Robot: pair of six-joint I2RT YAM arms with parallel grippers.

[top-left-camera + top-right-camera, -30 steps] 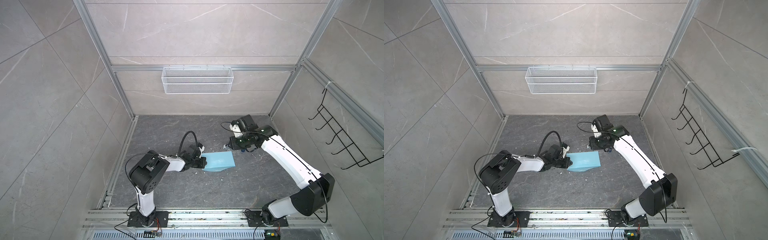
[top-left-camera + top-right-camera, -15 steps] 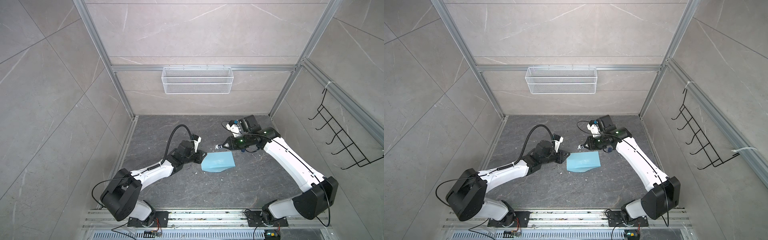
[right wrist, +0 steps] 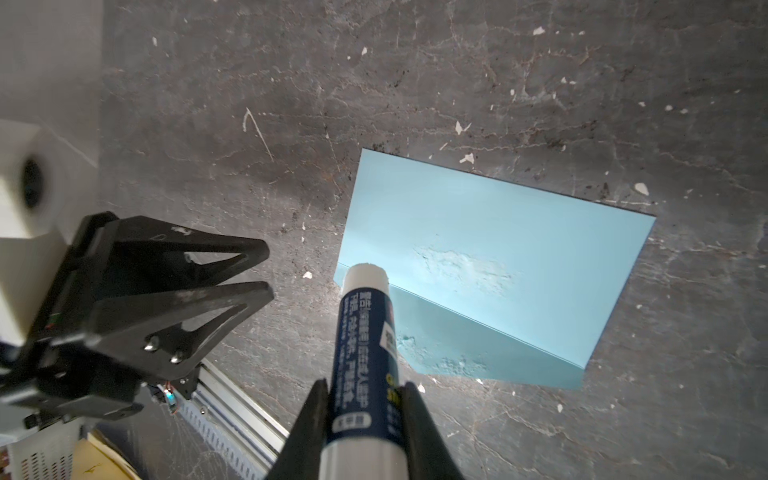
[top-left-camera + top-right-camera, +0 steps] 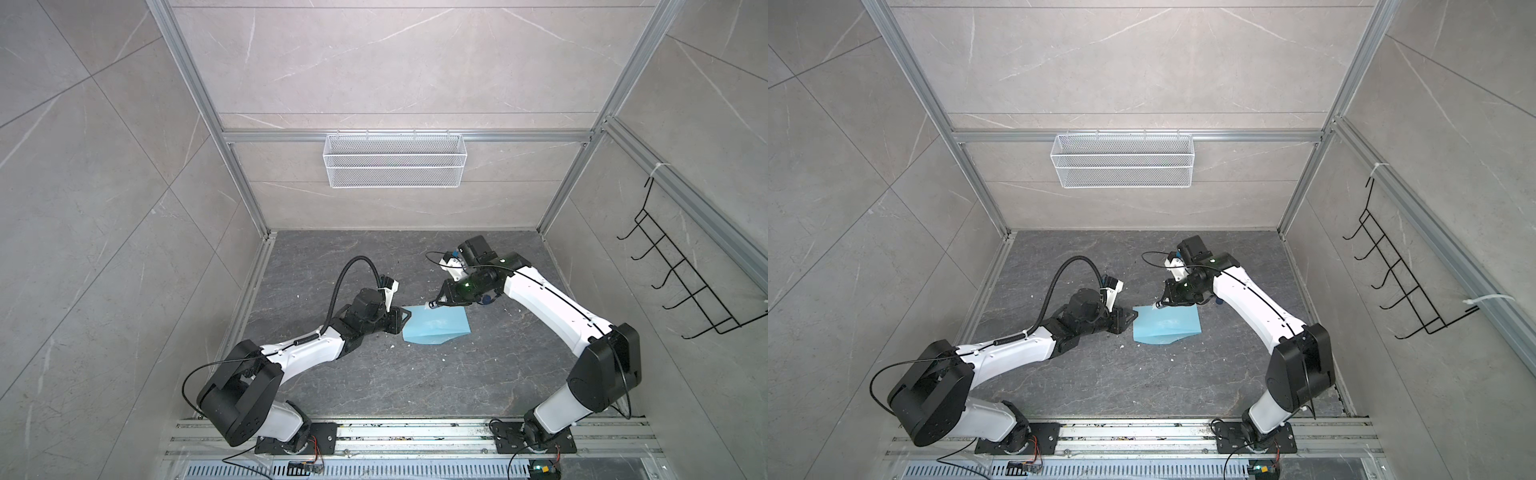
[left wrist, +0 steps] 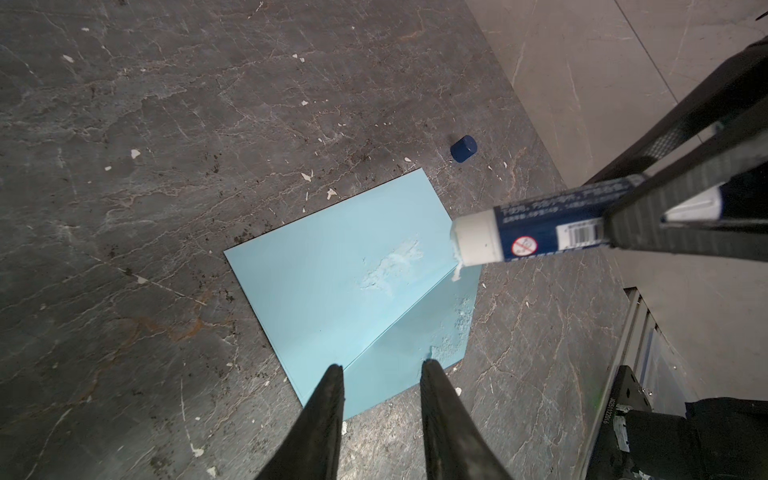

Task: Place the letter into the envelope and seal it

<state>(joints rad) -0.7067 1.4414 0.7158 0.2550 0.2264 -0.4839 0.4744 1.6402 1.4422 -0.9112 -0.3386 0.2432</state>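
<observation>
Where the metal rail (image 4: 415,432) runs along the near edge, both arms rise from their bases and lean in over the dark stone floor (image 4: 374,382). Mid-floor lies the envelope (image 4: 440,324), a pale blue rectangle flat on the stone. Its flap (image 5: 419,328) is folded open toward the near side. Dried white smears mark both the body and the flap. At its left edge sits the left claw (image 4: 404,324), released, with its two dark fingers spread and nothing between them. Their tips point at the paper's left edge.

From the far right the right claw (image 4: 441,300) reaches in, clenched around a blue glue stick (image 3: 365,340). The stick's white tip hangs over the left half of the envelope. Whether it touches the paper I cannot tell. A small blue cap (image 5: 462,148) lies on the floor just off the envelope's far right corner, apart from it. White flecks (image 3: 466,158) dot the stone around the paper. On the far wall hangs a white wire basket (image 4: 395,166).
</observation>
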